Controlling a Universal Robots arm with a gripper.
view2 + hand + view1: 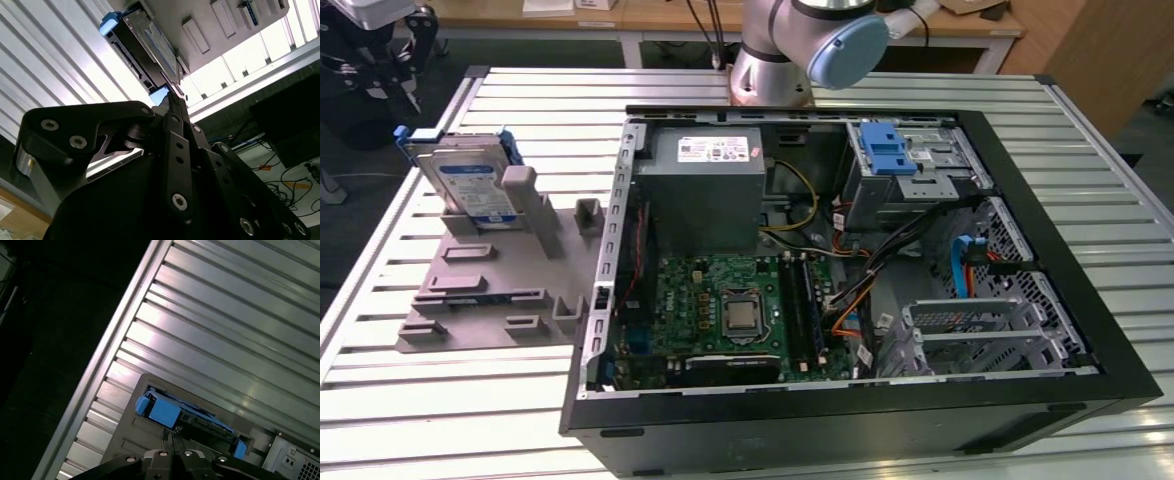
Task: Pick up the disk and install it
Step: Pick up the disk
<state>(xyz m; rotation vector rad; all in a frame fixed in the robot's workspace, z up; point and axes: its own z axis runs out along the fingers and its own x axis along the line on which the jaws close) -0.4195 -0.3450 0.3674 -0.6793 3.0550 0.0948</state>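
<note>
Disk point(464, 178) stands upright in a grey holder point(467, 300) on the desk point(454, 400), to the exterior view's left of the open computer case point(854, 425). In the second wrist view the fingers point(175, 125) look pressed together, tips just beside its blue caddy.

Exterior view: high, down over table point(427, 400) and computer case point(854, 432). Both wrist views: close on disk point(150, 45) point(165, 411).

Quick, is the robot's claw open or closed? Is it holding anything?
Gripper: closed, tips right at the disk and its blue frame; it is not holding the disk.
</note>
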